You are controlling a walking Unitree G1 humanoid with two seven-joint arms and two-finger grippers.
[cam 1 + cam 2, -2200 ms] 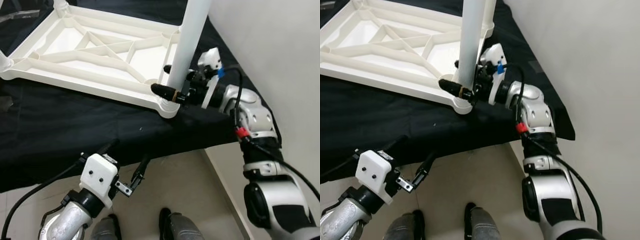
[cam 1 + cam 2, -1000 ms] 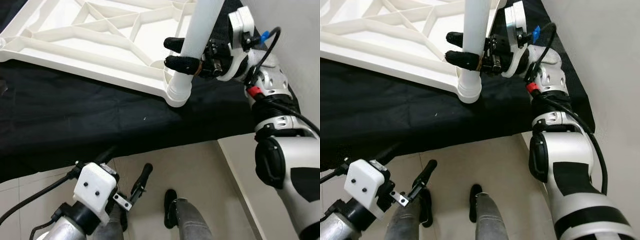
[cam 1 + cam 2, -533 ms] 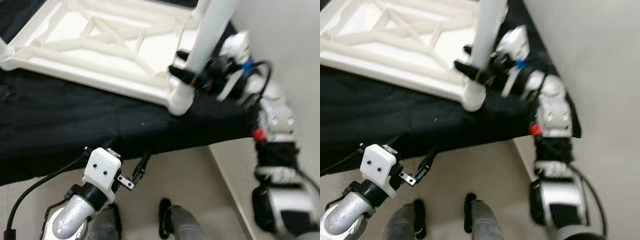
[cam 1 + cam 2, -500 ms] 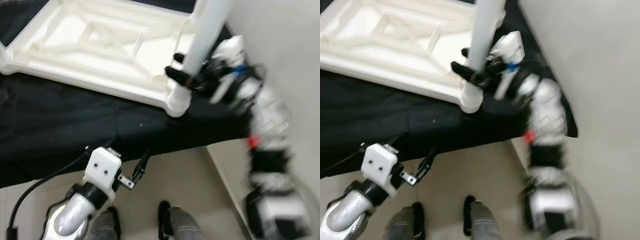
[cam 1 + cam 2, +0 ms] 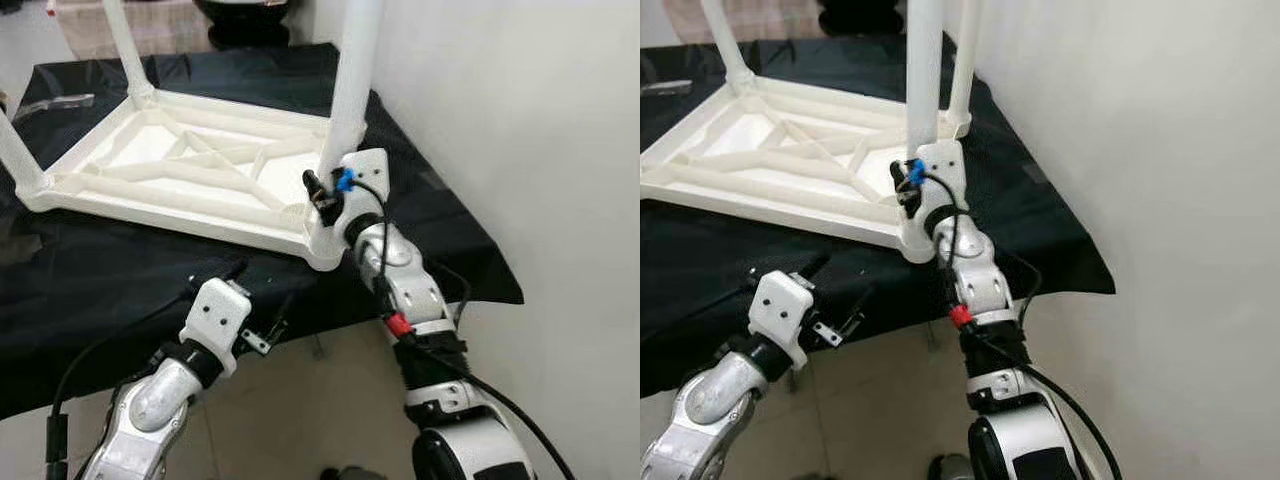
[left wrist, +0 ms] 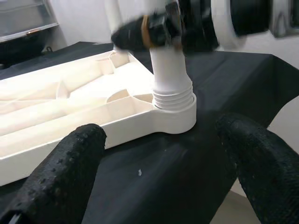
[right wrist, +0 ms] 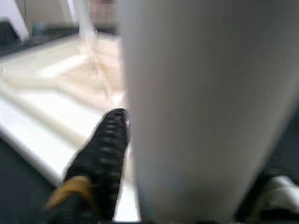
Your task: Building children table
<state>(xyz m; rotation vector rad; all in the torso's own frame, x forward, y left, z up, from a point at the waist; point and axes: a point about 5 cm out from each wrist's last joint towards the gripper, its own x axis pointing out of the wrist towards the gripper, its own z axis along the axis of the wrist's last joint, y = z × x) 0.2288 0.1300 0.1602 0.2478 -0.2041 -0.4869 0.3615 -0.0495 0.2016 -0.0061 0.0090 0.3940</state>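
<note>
The white children's table (image 5: 120, 205) lies upside down on a black cloth, its ribbed underside facing up. Four legs stand in their corner sockets, and the near-right leg (image 5: 350, 90) rises from the socket (image 6: 173, 100) at the corner closest to me. My right gripper (image 5: 322, 192) is shut on that leg just above the socket; one of its fingers (image 7: 100, 158) presses the leg's side. My left gripper (image 5: 250, 300) hovers open at the cloth's front edge, fingers (image 6: 70, 172) spread and pointing at the same corner.
A white wall (image 5: 520, 120) runs close along the right side. The black cloth (image 5: 120, 280) drapes over the support's front edge, with tiled floor (image 5: 300, 420) below. A clear plastic piece (image 5: 50, 102) lies at the far left, and dark objects stand at the back.
The camera has pulled back and lifted, so more of the table shows. My right gripper keeps its hold low on the leg. My left gripper has come up closer to the cloth's edge.
</note>
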